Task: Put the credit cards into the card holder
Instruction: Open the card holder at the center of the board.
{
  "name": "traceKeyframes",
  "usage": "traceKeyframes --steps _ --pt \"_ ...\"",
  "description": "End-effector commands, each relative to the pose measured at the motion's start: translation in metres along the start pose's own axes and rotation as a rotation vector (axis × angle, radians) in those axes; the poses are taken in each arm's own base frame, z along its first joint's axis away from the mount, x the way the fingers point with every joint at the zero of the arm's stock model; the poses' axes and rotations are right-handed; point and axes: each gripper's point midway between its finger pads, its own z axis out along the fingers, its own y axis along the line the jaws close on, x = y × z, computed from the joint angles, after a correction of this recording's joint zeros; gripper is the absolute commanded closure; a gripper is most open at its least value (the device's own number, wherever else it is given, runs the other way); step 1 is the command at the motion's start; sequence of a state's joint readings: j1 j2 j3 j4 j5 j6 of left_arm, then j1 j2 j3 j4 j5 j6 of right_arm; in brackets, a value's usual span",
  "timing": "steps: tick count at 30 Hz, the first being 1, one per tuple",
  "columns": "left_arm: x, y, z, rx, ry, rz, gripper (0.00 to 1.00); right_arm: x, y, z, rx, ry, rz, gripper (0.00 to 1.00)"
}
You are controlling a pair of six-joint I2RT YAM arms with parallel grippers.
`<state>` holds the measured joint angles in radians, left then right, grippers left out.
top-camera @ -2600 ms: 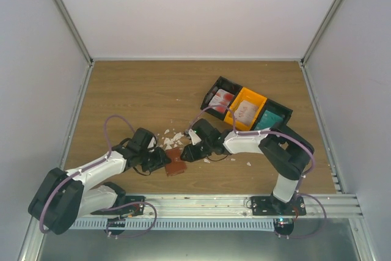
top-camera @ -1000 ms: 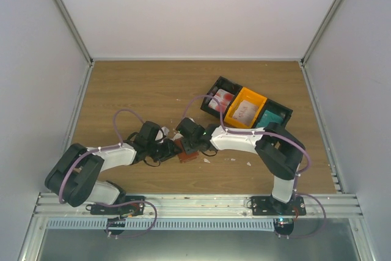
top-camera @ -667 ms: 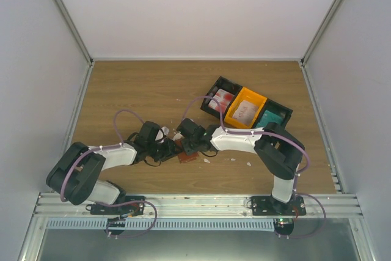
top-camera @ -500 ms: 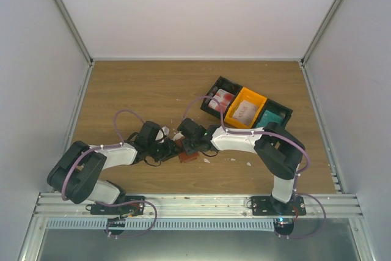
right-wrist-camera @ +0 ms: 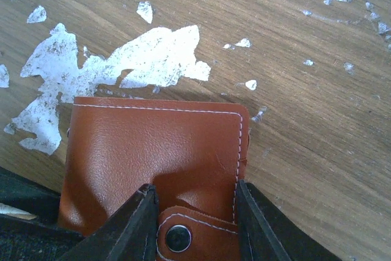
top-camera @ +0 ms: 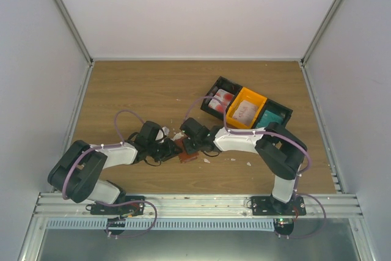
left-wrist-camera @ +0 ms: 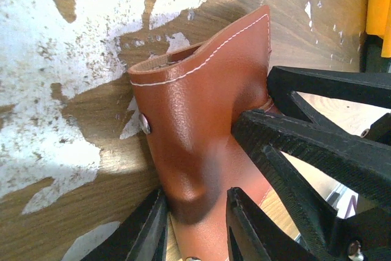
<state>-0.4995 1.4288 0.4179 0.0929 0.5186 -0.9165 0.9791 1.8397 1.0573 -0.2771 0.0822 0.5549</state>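
The reddish-brown leather card holder (top-camera: 188, 156) lies on the wooden table between both grippers. My left gripper (top-camera: 170, 149) is closing on a bulging fold of the card holder (left-wrist-camera: 195, 108), seen between its jaws in the left wrist view (left-wrist-camera: 197, 198). My right gripper (top-camera: 189, 145) comes from the opposite side. Its jaws (right-wrist-camera: 194, 191) sit tight against both sides of the snap tab (right-wrist-camera: 183, 233) on the card holder (right-wrist-camera: 153, 151). The credit cards lie in the bins: red-and-white (top-camera: 220, 99), pale (top-camera: 245, 112), teal (top-camera: 271, 118).
A row of black and orange bins (top-camera: 264, 100) stands at the back right of the table. Small white scraps (top-camera: 171, 136) lie scattered around the card holder and show as patches in the right wrist view (right-wrist-camera: 140, 59). The right gripper's fingers (left-wrist-camera: 317, 145) crowd the left wrist view.
Since the earliest frame both grippers have closed in on the card holder, which has moved away from the front edge and to the right. In the last second hardly anything has moved.
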Motion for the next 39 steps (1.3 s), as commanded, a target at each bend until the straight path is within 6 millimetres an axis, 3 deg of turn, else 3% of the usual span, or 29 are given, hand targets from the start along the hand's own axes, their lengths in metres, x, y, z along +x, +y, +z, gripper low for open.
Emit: traceKeyframes --steps 1,13,26,28,32,39 --pt "0.008 0.043 0.007 -0.165 -0.002 -0.037 0.7 0.037 0.018 0.009 -0.123 0.117 0.001 0.67" --pt "0.016 0.075 -0.002 -0.337 0.01 -0.045 0.85 0.029 0.014 -0.002 -0.113 0.072 0.028 0.76" --pt "0.015 0.082 -0.005 -0.372 0.0 -0.057 0.85 0.011 -0.015 -0.029 -0.115 -0.044 0.176 0.85" --pt "0.014 0.078 -0.005 -0.363 -0.001 -0.053 0.85 0.007 -0.023 -0.034 -0.092 -0.062 0.193 0.83" --pt "0.012 0.069 -0.003 -0.331 0.009 -0.04 0.82 0.008 -0.042 -0.036 0.019 -0.054 0.189 0.66" --pt "0.01 0.064 -0.003 -0.319 0.008 -0.026 0.78 0.013 -0.024 -0.031 -0.044 -0.009 0.098 0.51"
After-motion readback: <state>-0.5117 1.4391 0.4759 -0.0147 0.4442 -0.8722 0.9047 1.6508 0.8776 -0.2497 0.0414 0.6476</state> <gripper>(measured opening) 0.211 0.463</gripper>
